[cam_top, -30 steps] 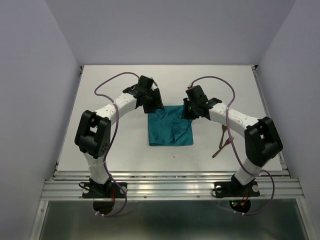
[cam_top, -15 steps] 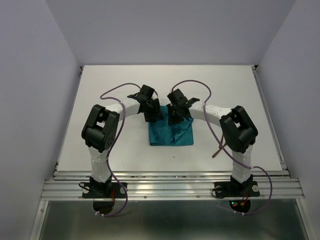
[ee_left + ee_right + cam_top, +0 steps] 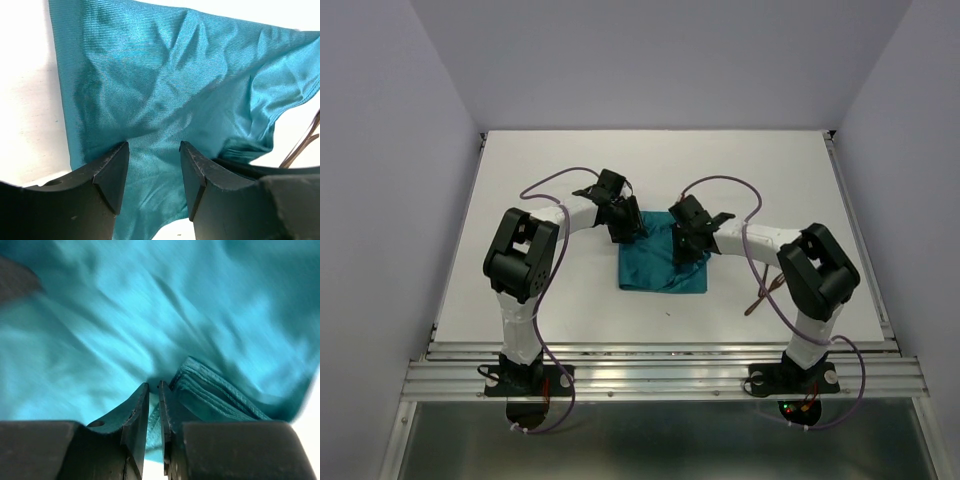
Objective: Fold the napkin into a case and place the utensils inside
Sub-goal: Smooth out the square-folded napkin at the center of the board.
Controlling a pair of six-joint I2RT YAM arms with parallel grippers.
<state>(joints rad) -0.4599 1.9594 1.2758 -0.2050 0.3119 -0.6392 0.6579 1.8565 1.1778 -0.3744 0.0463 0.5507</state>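
Teal napkin [image 3: 658,270]: lay rumpled and partly folded mid-table [image 3: 550,170], nearer the front edge.
Left gripper [image 3: 152,150]: jaws stood apart over the cloth's far left corner, gripping nothing.
Right gripper [image 3: 154,390]: jaws almost closed, pinching a thin fold of the napkin.
Utensils [image 3: 763,291]: reddish-brown, near the table's right edge, apart from the cloth.

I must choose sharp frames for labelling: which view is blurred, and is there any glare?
Right wrist view: the napkin is smeared by blur. Left wrist view: sharp, with a soft sheen on it. Top view: sharp, even light, no glare.
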